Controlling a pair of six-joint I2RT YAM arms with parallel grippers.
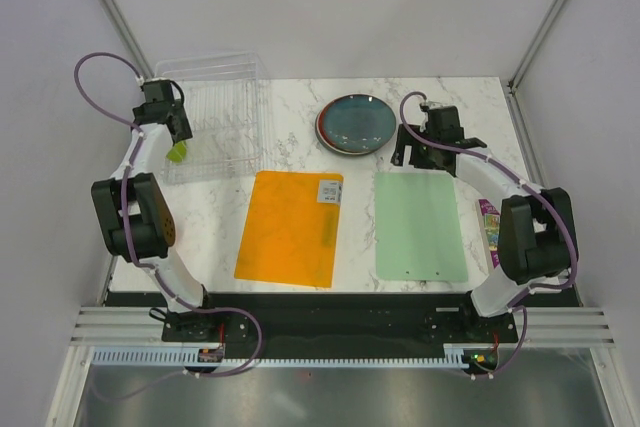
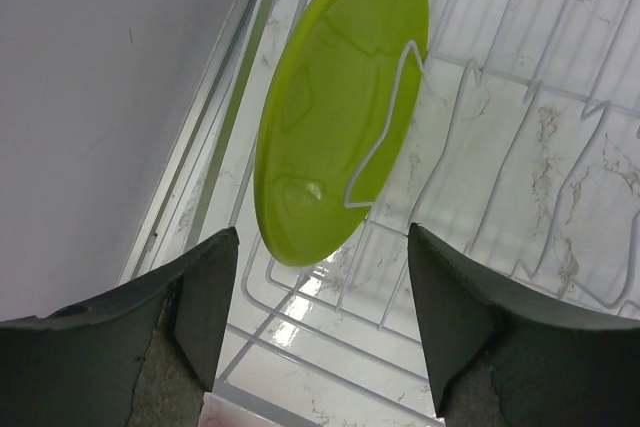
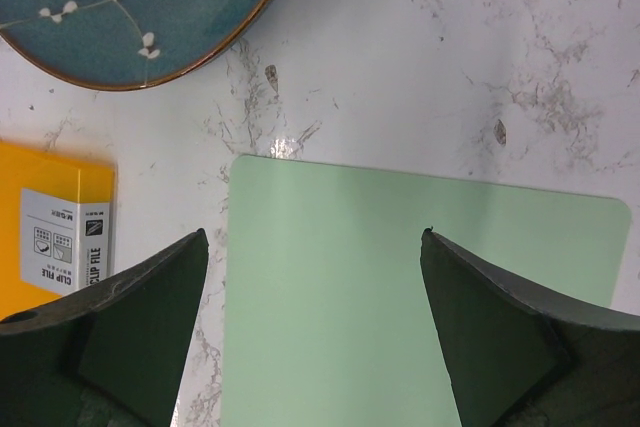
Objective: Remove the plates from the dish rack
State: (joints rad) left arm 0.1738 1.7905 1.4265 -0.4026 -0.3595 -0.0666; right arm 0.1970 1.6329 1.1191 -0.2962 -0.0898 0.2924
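A white marble bench (image 1: 300, 112) seen from above, with two robot arms bolted at its near edge. A clear plastic dish rack (image 1: 215, 97) sits in the far left corner of the bench. One lime-green plate (image 2: 330, 107) stands on its rim in the near left part of the rack, beside the rack's left wall. It is not quite upright. It leans against a thin wire divider (image 2: 385, 122) that crosses its hollow face, and in the left wrist view its long axis runs from lower left to upper right. The left gripper (image 1: 180, 137) hangs just over this plate. Its jaws stand wide apart, one on each side of the plate's lower rim, and touch nothing. Near the middle of the far edge, a teal-blue plate (image 1: 355, 122) with small white flowers and a reddish rim lies flat, face up, on top of a red plate (image 1: 320, 130) that shows only along the left side. The right gripper (image 3: 315, 242) hovers just right of this stack, over the far end of a pale green mat (image 3: 420, 297). Its jaws are wide apart with nothing between them. An orange clip file lies beside the green mat, towards the middle of the bench.
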